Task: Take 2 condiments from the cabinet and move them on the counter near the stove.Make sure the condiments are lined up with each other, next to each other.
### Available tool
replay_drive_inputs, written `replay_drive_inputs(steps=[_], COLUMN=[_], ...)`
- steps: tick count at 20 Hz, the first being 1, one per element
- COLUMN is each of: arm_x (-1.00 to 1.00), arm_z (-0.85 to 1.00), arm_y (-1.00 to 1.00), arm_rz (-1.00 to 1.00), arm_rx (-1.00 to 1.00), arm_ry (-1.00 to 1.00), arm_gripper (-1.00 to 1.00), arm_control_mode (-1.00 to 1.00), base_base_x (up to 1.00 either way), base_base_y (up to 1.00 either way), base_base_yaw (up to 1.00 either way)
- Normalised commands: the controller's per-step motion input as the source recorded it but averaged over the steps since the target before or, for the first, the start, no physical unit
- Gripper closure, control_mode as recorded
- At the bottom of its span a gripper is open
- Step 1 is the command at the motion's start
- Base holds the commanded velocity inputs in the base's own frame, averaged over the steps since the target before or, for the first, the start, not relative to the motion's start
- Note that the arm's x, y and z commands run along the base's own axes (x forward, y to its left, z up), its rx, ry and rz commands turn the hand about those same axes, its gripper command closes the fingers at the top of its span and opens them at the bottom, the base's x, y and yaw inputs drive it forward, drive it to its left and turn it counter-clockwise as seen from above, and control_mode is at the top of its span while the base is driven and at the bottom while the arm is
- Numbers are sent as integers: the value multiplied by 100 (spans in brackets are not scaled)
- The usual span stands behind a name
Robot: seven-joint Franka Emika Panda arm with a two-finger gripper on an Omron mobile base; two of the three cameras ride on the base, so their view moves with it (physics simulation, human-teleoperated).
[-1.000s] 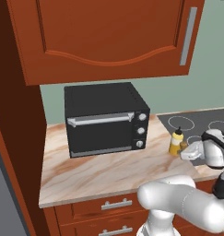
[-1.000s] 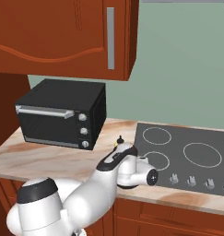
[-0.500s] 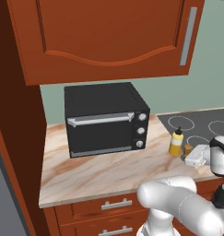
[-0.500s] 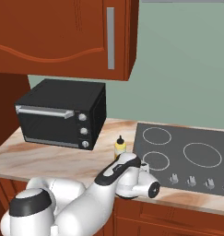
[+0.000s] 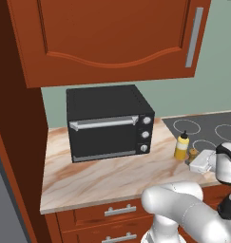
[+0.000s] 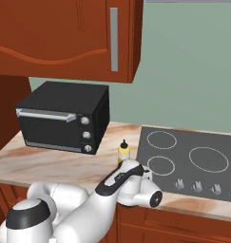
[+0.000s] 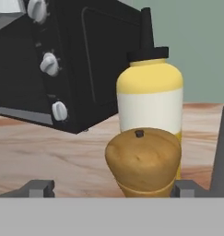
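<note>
Shaker [image 7: 144, 161] now free of claw [image 7: 127, 186]

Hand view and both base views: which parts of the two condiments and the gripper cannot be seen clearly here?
- Hand view: the brown shaker covers the yellow bottle's lower front; both bases are cut off below.
- Right base view: the arm hides the shaker.
- Left base view: the shaker is too small for detail.

No readable text, label, brand or number appears on anything in view.
</note>
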Motion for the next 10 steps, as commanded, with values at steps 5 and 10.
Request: replay_drive_inputs(steps=[5, 10], arm_x=[0, 10], arm_z=[0, -15], arm_y=[0, -24], arm_rz=[0, 0], arm_rx=[4, 0], arm_ry=[0, 0], arm_gripper=[-100, -100], arm_control_mode=[-100, -100], base_base_x=[0, 0], base_base_y=[0, 0], base_base_yaw=[0, 0])
